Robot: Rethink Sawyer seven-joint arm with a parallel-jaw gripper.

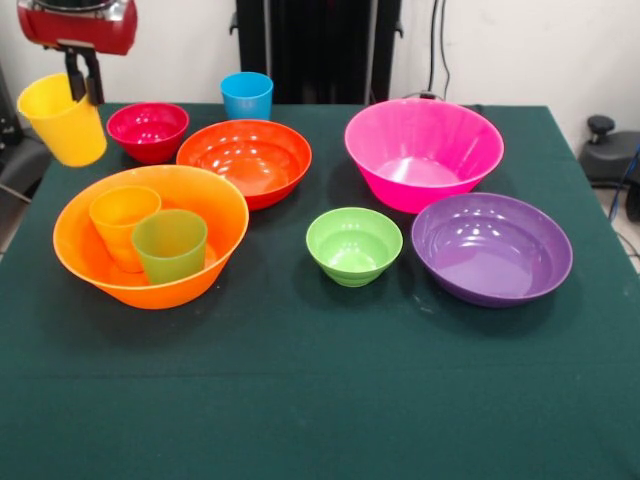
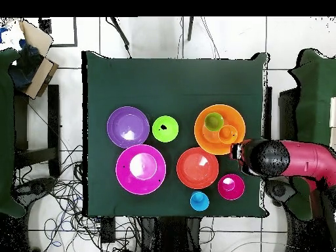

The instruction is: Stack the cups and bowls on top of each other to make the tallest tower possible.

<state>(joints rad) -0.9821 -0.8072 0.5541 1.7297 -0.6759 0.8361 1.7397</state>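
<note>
The claw (image 1: 84,88) is clamped on the rim of a tilted yellow cup (image 1: 62,120), held above the bench just outside the large orange bowl (image 1: 150,285), which holds an orange cup (image 1: 120,222) and a green cup (image 1: 169,245).

Bright, even light; glare on the purple bowl (image 1: 491,248), soft shadows beneath.

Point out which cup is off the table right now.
The yellow cup: it hangs tilted in the gripper, held by its rim. The orange cup and green cup sit in the large orange bowl; the blue cup stands on the table.
</note>
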